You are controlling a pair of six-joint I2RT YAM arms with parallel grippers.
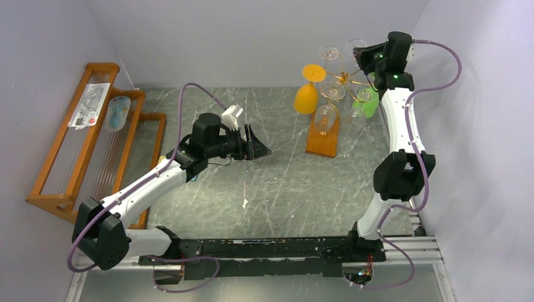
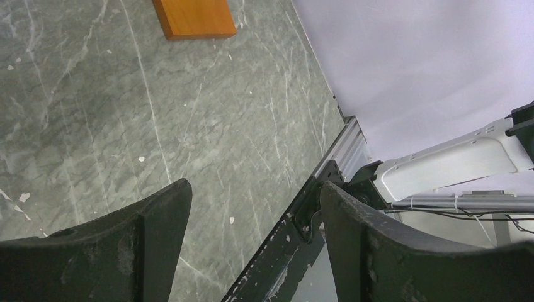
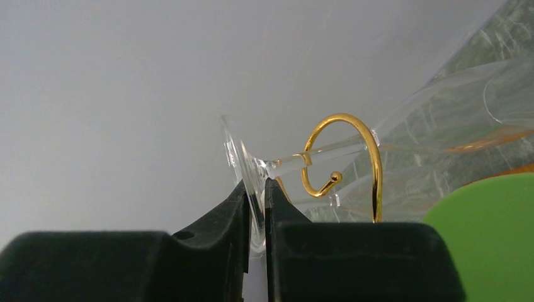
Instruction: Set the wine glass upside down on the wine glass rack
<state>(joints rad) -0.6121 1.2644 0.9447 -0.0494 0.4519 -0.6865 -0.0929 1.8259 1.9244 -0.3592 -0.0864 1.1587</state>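
The wine glass rack (image 1: 343,78) is gold wire on an orange-brown wooden base (image 1: 322,139), at the back right of the table. A clear wine glass (image 3: 242,167) hangs with its stem through a gold scroll hook (image 3: 371,157), foot toward the camera. My right gripper (image 3: 257,185) is up at the rack's top (image 1: 362,58), its fingers pinched on the rim of that glass's foot. My left gripper (image 1: 257,143) hovers mid-table, open and holding nothing (image 2: 252,192). A corner of the wooden base (image 2: 194,17) shows in the left wrist view.
Other glasses hang on the rack: an orange one (image 1: 306,94), a green one (image 1: 367,106) and several clear ones (image 1: 325,116). A large slatted wooden rack (image 1: 82,145) with packets (image 1: 91,104) stands at the left. The right wall is close behind the right arm.
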